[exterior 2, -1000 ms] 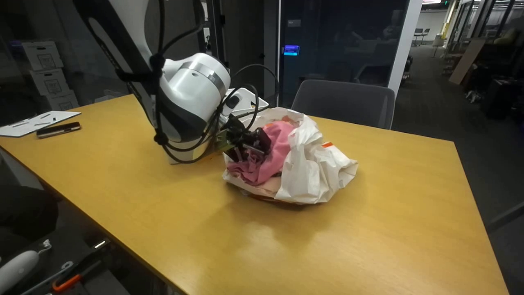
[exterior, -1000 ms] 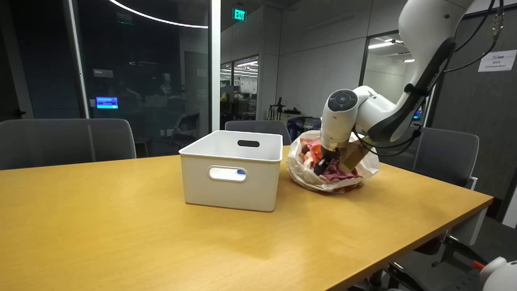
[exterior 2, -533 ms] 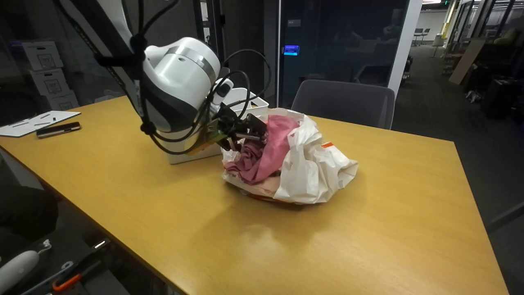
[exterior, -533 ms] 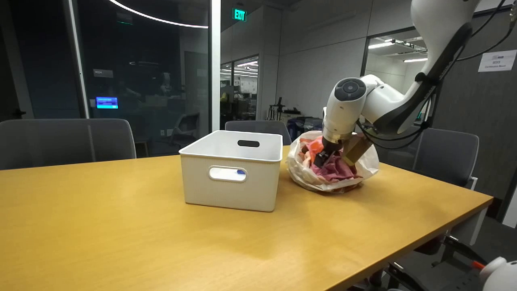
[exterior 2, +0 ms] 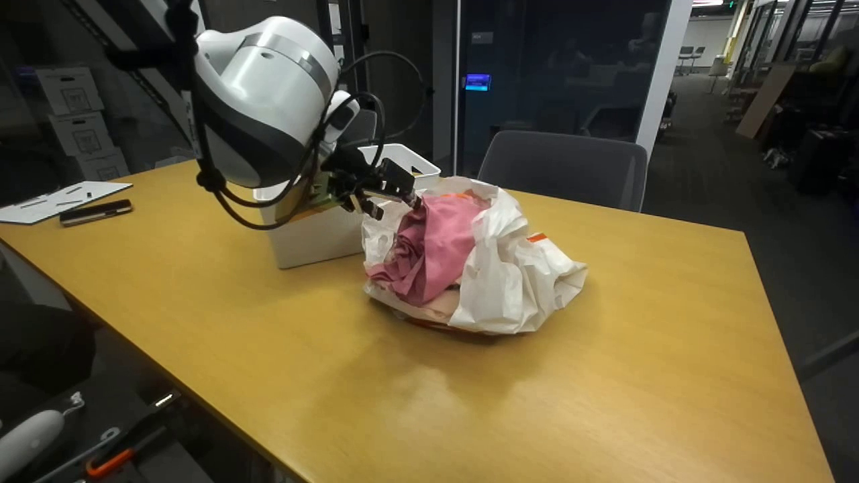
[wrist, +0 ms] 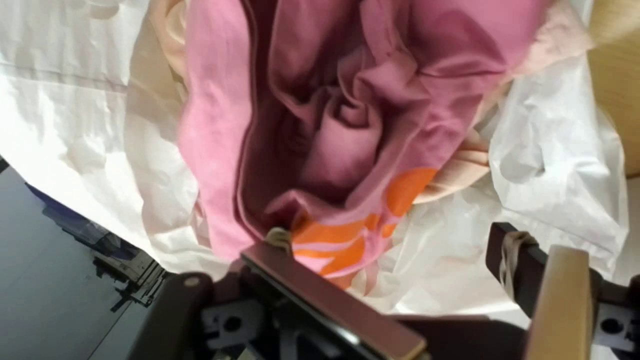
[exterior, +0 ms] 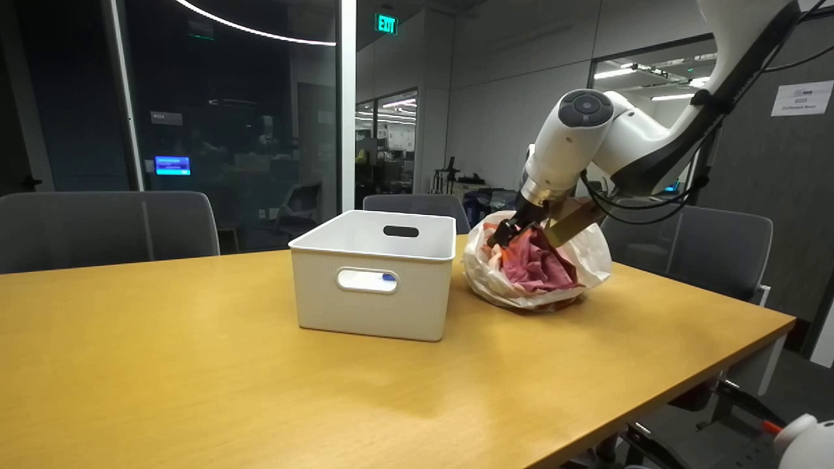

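Pink cloth [wrist: 340, 145] bunched in white bag [exterior 2: 507, 282] — gripper [exterior 2: 396, 207] near, fingers spread wide — nothing gripped.

The pink cloth [exterior 2: 451, 235] is wrinkly; the white bag [exterior 2: 500, 282] is crinkly, maybe plastic. The table [exterior 2: 604, 376] is smooth, shiny wood, the storage bin [exterior: 374, 312] dull plastic.

Overall light is dim, though a curved light strip [exterior: 260, 34] and green exit sign [exterior: 386, 24] glow. Soft glare and shadow lie on the worktop [exterior 2: 604, 376]. In the wrist view, the white plastic bag [wrist: 65, 130] washes out at left and the pink cloth [wrist: 345, 150] blurs slightly.
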Robot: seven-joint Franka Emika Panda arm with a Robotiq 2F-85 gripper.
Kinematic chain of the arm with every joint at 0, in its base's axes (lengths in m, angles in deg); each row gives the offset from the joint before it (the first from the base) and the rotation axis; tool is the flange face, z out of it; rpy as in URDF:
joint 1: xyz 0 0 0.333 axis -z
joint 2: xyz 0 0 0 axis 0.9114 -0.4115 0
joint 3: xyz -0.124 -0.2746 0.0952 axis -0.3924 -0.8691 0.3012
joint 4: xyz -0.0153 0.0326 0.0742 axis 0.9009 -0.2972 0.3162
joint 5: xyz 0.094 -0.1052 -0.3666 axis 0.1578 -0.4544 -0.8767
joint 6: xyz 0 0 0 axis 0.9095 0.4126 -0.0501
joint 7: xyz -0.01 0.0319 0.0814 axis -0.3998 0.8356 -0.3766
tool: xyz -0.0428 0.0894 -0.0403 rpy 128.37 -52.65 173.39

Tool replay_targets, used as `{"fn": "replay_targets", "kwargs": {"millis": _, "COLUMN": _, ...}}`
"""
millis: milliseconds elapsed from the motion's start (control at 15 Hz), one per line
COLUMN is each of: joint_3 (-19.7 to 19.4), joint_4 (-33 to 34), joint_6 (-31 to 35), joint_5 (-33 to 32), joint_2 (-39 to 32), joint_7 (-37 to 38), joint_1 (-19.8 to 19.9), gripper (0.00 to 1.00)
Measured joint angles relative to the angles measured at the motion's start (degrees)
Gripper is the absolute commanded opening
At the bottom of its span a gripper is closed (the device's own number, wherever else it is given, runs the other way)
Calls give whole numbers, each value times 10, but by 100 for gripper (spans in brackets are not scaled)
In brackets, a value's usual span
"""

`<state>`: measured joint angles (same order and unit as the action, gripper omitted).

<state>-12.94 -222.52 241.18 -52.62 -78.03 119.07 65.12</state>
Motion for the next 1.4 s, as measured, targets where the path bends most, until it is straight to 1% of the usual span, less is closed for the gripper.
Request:
{"fn": "replay_targets", "kwargs": {"millis": 200, "joint_3": 3, "joint_4": -16, "joint_6": 35, "joint_5": 9, "joint_2": 30, "joint_7": 29, "joint_1": -1, "gripper": 100}}
{"fn": "replay_targets", "kwargs": {"millis": 400, "joint_3": 3, "joint_4": -35, "joint_6": 121, "joint_5": 25, "joint_2": 43, "joint_7": 44, "joint_1": -1, "gripper": 100}}
{"fn": "replay_targets", "kwargs": {"millis": 533, "joint_3": 3, "joint_4": -43, "joint_6": 169, "joint_5": 21, "joint_2": 40, "joint_7": 64, "joint_1": -1, "gripper": 100}}
{"fn": "replay_targets", "kwargs": {"millis": 600, "joint_3": 3, "joint_4": -43, "joint_6": 180, "joint_5": 7, "joint_2": 37, "joint_7": 80, "joint_1": -1, "gripper": 100}}
{"fn": "replay_targets", "kwargs": {"millis": 667, "joint_3": 3, "joint_4": -41, "joint_6": 183, "joint_5": -15, "joint_2": 35, "joint_7": 101, "joint_1": -1, "gripper": 100}}
{"fn": "replay_targets", "kwargs": {"millis": 1000, "joint_3": 5, "joint_4": -12, "joint_6": 169, "joint_5": -182, "joint_2": 11, "joint_7": 229, "joint_1": -1, "gripper": 100}}
{"fn": "replay_targets", "kwargs": {"millis": 1200, "joint_3": 15, "joint_4": 3, "joint_6": 159, "joint_5": -257, "joint_2": -30, "joint_7": 310, "joint_1": -1, "gripper": 100}}
{"fn": "replay_targets", "kwargs": {"millis": 1400, "joint_3": 35, "joint_4": 21, "joint_6": 129, "joint_5": -330, "joint_2": -80, "joint_7": 389, "joint_1": 2, "gripper": 100}}
